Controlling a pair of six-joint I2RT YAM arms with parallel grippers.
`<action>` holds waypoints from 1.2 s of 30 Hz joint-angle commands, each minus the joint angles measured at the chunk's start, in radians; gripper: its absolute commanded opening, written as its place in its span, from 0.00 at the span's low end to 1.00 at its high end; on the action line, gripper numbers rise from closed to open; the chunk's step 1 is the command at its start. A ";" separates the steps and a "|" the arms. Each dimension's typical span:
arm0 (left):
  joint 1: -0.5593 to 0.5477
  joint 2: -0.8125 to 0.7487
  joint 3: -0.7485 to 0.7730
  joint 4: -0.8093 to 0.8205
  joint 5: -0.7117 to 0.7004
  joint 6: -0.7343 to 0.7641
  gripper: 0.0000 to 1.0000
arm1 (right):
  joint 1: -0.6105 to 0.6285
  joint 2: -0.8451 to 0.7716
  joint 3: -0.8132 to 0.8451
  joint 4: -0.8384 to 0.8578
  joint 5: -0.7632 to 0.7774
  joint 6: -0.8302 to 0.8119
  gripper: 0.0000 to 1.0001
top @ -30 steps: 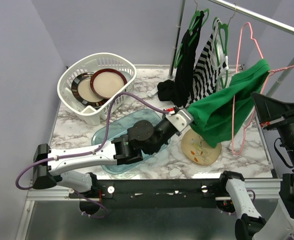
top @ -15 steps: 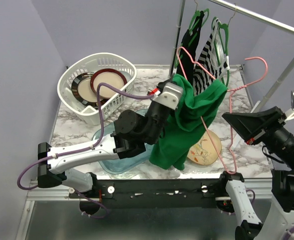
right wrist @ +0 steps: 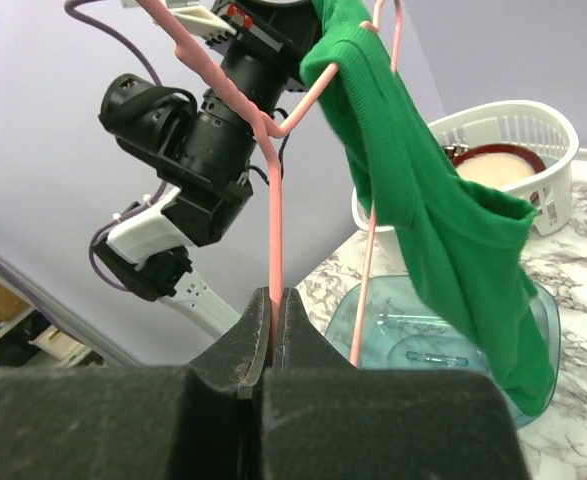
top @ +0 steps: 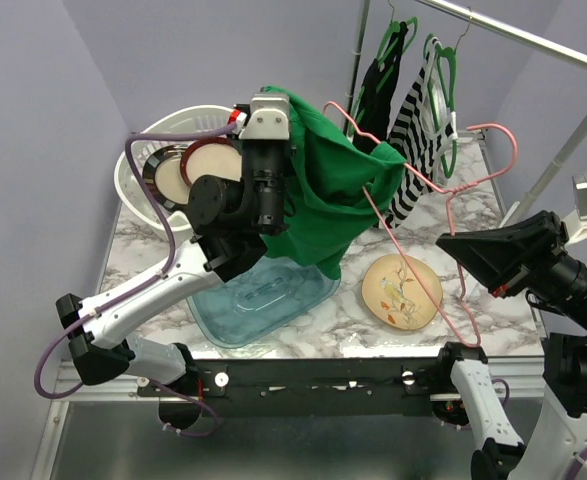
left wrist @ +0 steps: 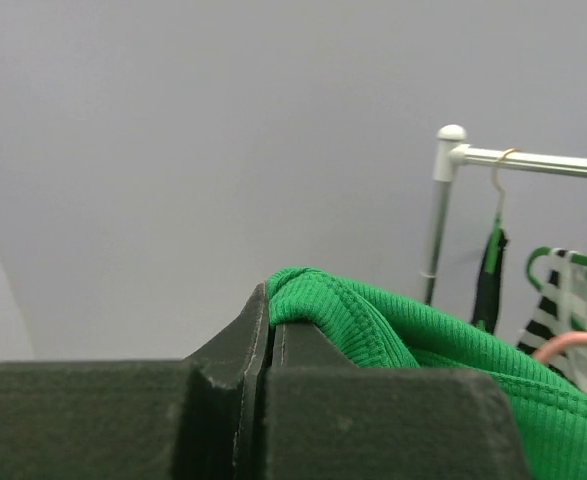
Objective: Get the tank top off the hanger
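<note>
Pinching the green tank top (left wrist: 403, 335), the left gripper (left wrist: 270, 325) is closed tight; the right gripper (right wrist: 276, 312) clamps the pink hanger (right wrist: 273, 235).

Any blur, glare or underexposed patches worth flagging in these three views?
Top external: evenly lit and sharp, with no glare, and the green tank top reads clearly. Left wrist: the left pincer is a dark, featureless mass along the bottom, while the fabric's ribbing is crisp. Right wrist: the right pincer is equally dark, and the pink hanger is sharp.

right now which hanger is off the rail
The pink hanger, pinched in the right fingers; the green hangers hang on the rail.
</note>
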 commanded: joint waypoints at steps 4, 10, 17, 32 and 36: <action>0.119 -0.009 0.036 -0.095 -0.041 -0.083 0.00 | 0.013 -0.035 -0.129 0.059 -0.020 -0.013 0.01; 0.198 0.029 0.160 -0.276 -0.042 -0.164 0.00 | 0.027 -0.021 -0.093 0.019 -0.010 -0.046 0.01; 0.262 0.060 0.275 -0.454 -0.058 -0.239 0.00 | 0.036 -0.026 -0.056 -0.009 0.003 -0.082 0.01; 0.337 0.019 0.306 -0.673 0.020 -0.406 0.00 | 0.055 -0.058 -0.031 -0.018 0.023 -0.130 0.01; 0.337 -0.009 0.288 -0.707 0.066 -0.449 0.00 | 0.056 -0.061 -0.019 -0.033 0.076 -0.131 0.01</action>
